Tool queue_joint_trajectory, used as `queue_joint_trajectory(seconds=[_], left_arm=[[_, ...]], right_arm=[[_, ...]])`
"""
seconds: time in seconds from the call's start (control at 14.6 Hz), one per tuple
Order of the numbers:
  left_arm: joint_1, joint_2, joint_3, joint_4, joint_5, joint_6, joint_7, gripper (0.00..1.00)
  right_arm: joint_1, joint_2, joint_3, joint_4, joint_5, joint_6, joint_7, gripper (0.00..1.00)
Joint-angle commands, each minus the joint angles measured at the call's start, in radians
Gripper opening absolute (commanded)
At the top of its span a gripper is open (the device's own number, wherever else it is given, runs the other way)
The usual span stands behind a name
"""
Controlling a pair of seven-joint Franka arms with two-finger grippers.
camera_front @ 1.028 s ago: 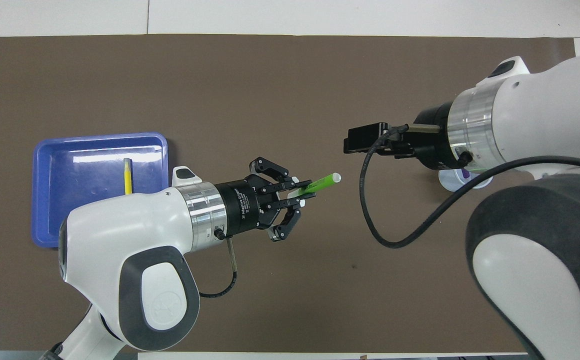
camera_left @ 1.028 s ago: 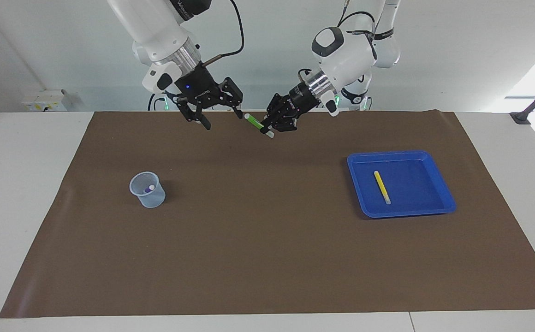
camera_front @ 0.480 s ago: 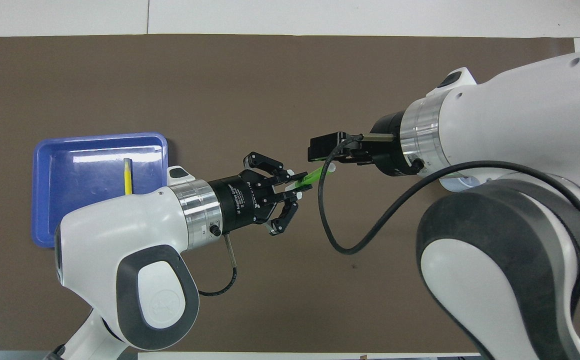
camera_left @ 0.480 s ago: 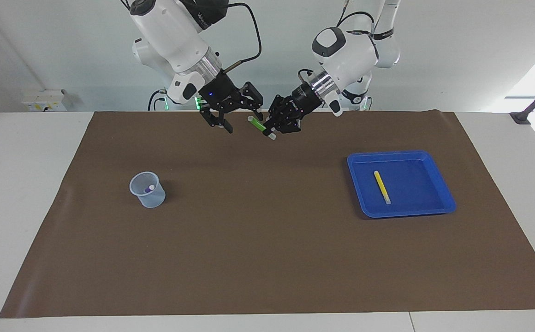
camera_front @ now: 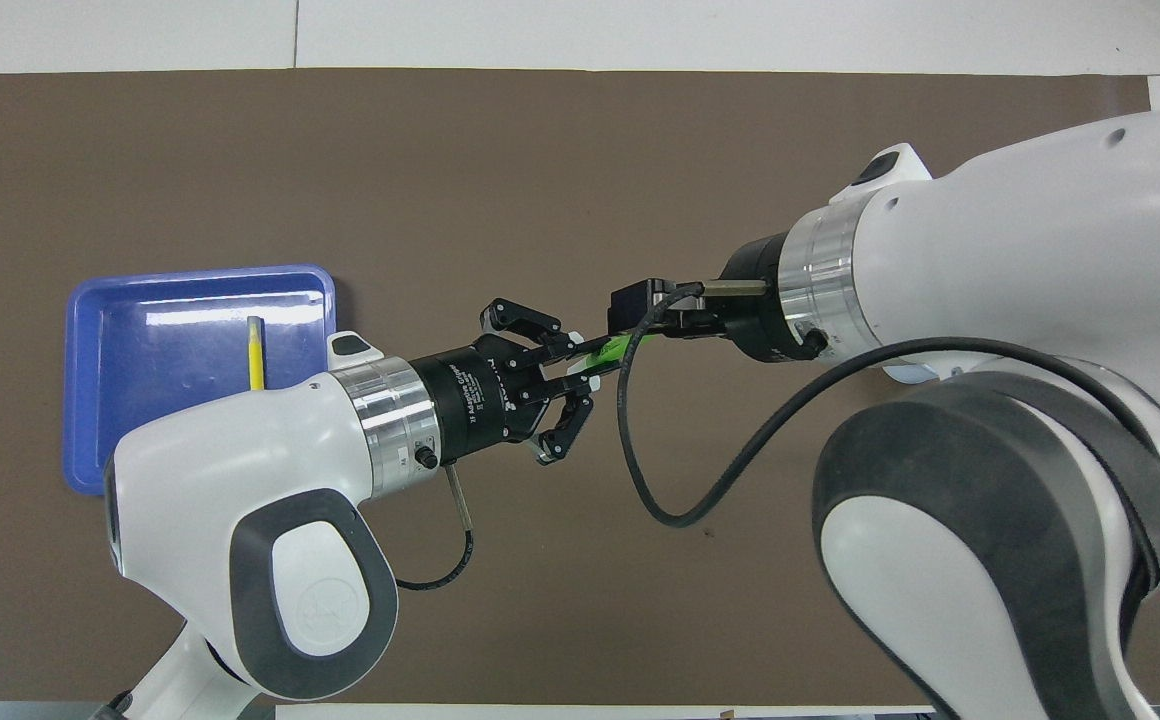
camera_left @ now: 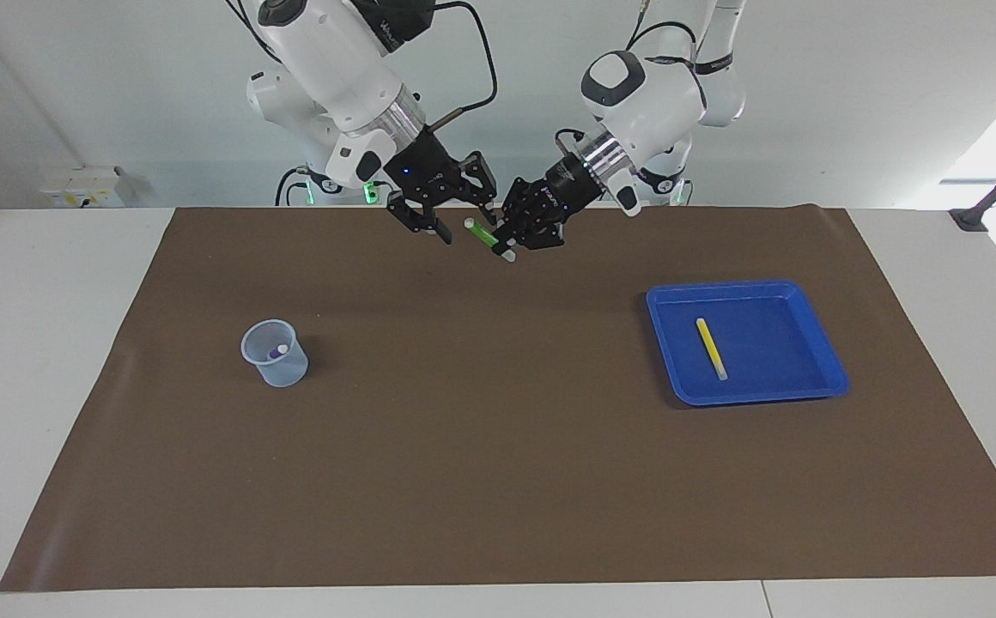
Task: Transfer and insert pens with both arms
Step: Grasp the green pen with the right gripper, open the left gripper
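My left gripper (camera_left: 499,242) (camera_front: 590,362) is shut on the green pen (camera_left: 485,235) (camera_front: 608,350), holding it tilted in the air over the middle of the mat. My right gripper (camera_left: 467,224) is level with it. Its fingers stand on either side of the pen's pale free end, with a gap still showing. From overhead the right wrist covers that end. The yellow pen (camera_left: 711,348) (camera_front: 256,352) lies in the blue tray (camera_left: 747,285) (camera_front: 200,272). The purple pen (camera_left: 280,350) stands in the clear cup (camera_left: 285,371).
A brown mat (camera_left: 498,481) covers the table. The tray sits toward the left arm's end and the cup toward the right arm's end. Green lights show on the lower parts of my own two arms.
My right gripper has swung in from the right arm's end to the green pen's free end, and its fingers have narrowed. The left gripper has shifted slightly with the pen.
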Motion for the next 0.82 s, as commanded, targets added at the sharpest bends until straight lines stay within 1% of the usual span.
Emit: queue_joint_trajectory(seconds=[0.0,0.07,0.55,0.62,0.75], left_arm=[[-0.011,-0.028,0.007,-0.028,-0.034,0.023,-0.005,0.00],[-0.011,-0.028,0.007,-0.030,-0.035,0.030,-0.005,0.00],[-0.013,-0.028,0.009,-0.030,-0.046,0.037,-0.005,0.00],[-0.013,-0.028,0.009,-0.030,-0.046,0.046,-0.003,0.99],[-0.014,-0.028,0.007,-0.028,-0.046,0.050,-0.006,1.00]], right_arm=[[-0.002,-0.012,0.000,-0.015,0.018,0.012,-0.009,0.15],[-0.002,-0.012,0.000,-0.013,0.018,0.015,-0.009,0.00],[-0.004,-0.009,0.000,-0.007,0.016,0.005,0.006,0.00],[-0.005,-0.009,0.000,-0.008,0.016,0.005,0.023,0.00],[-0.015,-0.009,-0.002,-0.008,0.015,0.005,0.032,0.00]])
